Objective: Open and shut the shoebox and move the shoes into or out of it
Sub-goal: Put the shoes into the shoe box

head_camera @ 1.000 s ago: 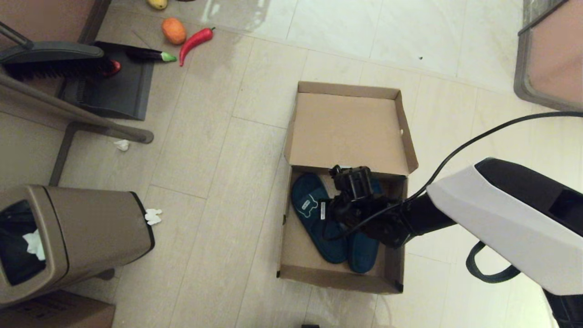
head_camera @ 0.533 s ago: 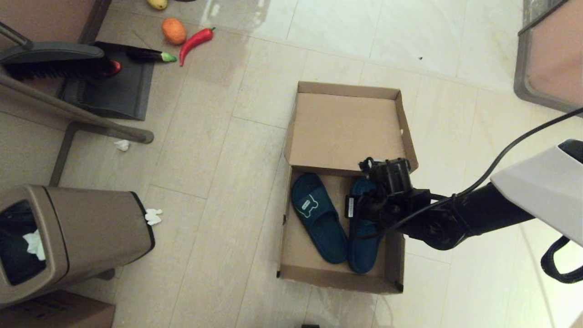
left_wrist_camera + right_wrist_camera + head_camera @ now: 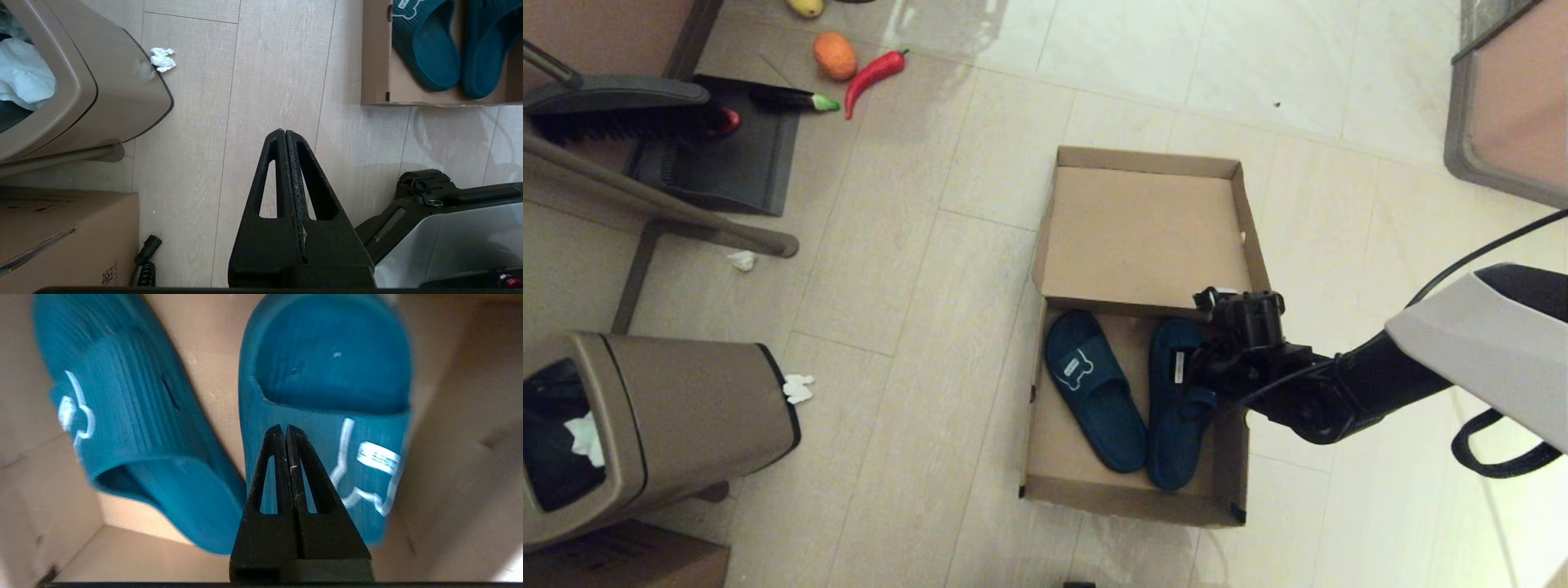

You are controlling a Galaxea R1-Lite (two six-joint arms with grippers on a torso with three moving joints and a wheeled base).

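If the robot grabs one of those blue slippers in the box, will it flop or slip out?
The slipper under the right gripper looks like thick moulded rubber, so it would probably keep its shape, bending only slightly. Its ridged strap likely gives grip, so slipping seems unlikely. Lying flat in the shoebox, it should slide rather than roll or tip.

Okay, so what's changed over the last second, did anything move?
The right gripper slid across the open shoebox toward the robot's right, from between the shoes to over the right-hand one, jaws shut and empty. Both shoes, the raised lid and the parked left gripper stayed put.
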